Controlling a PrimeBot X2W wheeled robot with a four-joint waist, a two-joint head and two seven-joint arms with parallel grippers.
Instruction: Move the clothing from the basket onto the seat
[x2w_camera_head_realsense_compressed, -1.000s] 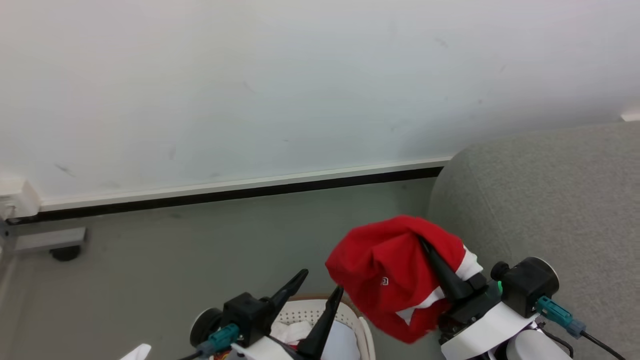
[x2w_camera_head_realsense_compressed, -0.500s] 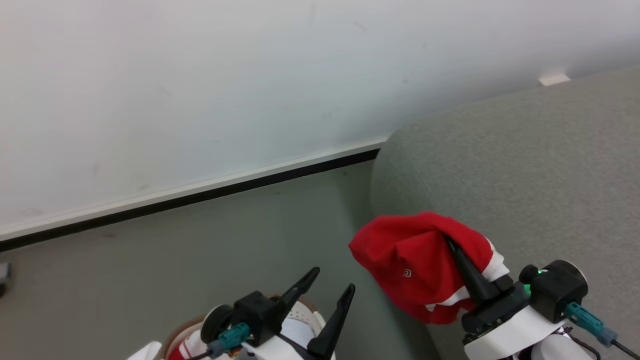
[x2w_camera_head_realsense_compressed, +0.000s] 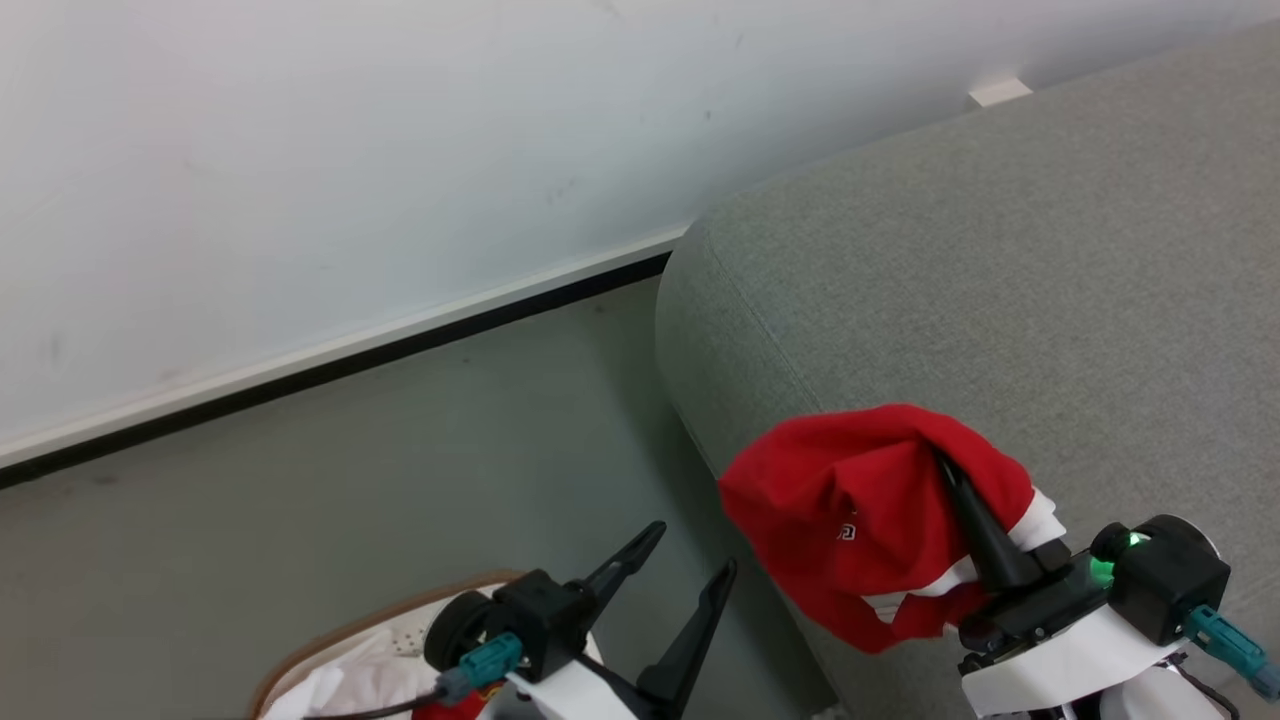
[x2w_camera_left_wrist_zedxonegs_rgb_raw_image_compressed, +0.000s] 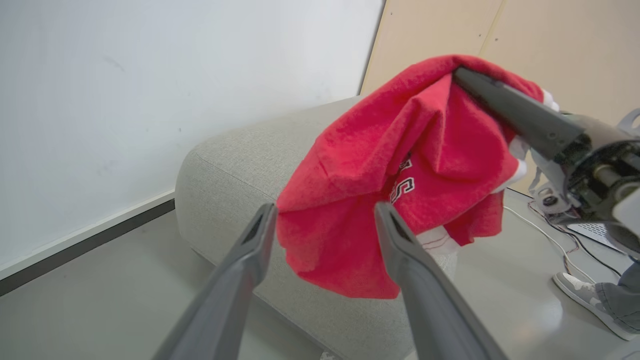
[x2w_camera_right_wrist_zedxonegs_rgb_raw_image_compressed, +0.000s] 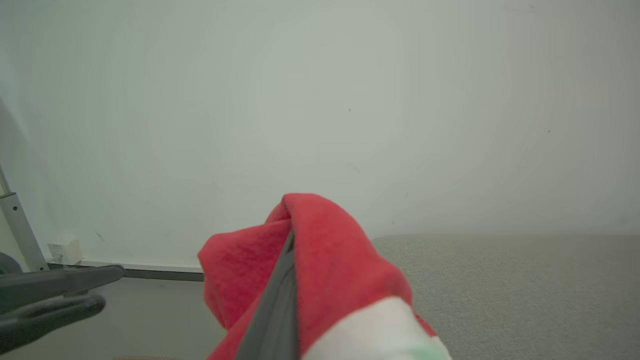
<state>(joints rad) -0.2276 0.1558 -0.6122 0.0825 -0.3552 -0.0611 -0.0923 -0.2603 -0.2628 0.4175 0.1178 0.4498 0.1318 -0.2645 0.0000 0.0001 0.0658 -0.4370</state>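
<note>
Camera has swung right, seat (x2w_camera_head_realsense_compressed: 1000, 280) fills more frame | right gripper (x2w_camera_head_realsense_compressed: 945, 470) clenched on clothing (x2w_camera_head_realsense_compressed: 850, 500), lower right, over seat edge | left gripper (x2w_camera_head_realsense_compressed: 692, 548) spread, empty, near basket (x2w_camera_head_realsense_compressed: 330, 640) lower left | step: carry | next: likely reach over cushion, release

I count one left gripper (x2w_camera_head_realsense_compressed: 692, 548), one right gripper (x2w_camera_head_realsense_compressed: 942, 466), one red garment (x2w_camera_head_realsense_compressed: 860, 510), one laundry basket (x2w_camera_head_realsense_compressed: 400, 625) left of the one sofa (x2w_camera_head_realsense_compressed: 1000, 280).

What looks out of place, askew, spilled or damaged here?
Nothing stands out. The red clothing hangs bunched from the right gripper, jaws shut on it, by the edge of the seat, as expected mid-transfer. Nothing lies spilled on the floor beside the basket.
</note>
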